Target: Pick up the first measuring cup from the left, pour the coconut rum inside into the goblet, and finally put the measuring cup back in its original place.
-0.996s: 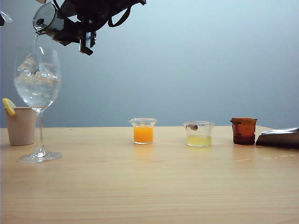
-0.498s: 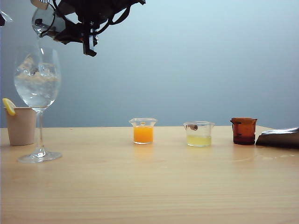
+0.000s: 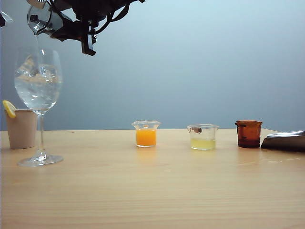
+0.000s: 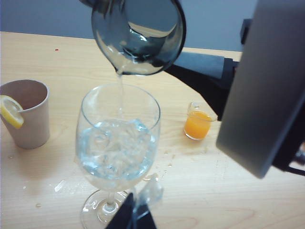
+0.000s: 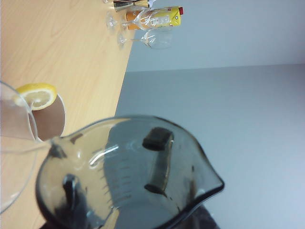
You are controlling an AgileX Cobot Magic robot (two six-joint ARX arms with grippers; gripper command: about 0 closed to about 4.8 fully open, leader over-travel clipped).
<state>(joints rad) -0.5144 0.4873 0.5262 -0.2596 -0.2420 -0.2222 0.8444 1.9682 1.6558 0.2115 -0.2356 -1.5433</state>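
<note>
Tipped steeper than a second ago, the small smoky grey glass measuring cup [image 3: 44,19] sits clamped in my right end effector [image 3: 57,21] above the tall clear stemmed goblet [image 3: 38,81] at the worktop's left edge. With a thin stream of coconut rum [image 4: 120,90] falling, I'd hold the spout over the bowl's centre until it drains; my left end effector [image 4: 133,217], pinched closed and empty, waits by the bowl.

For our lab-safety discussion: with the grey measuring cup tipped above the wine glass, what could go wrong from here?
1. The right gripper pours from well above the goblet; the thin stream of coconut rum may splash or miss the rim.
2. The first measuring cup is steeply tilted and could slip.
3. The left gripper, shut, sits near the goblet's bowl.
</note>
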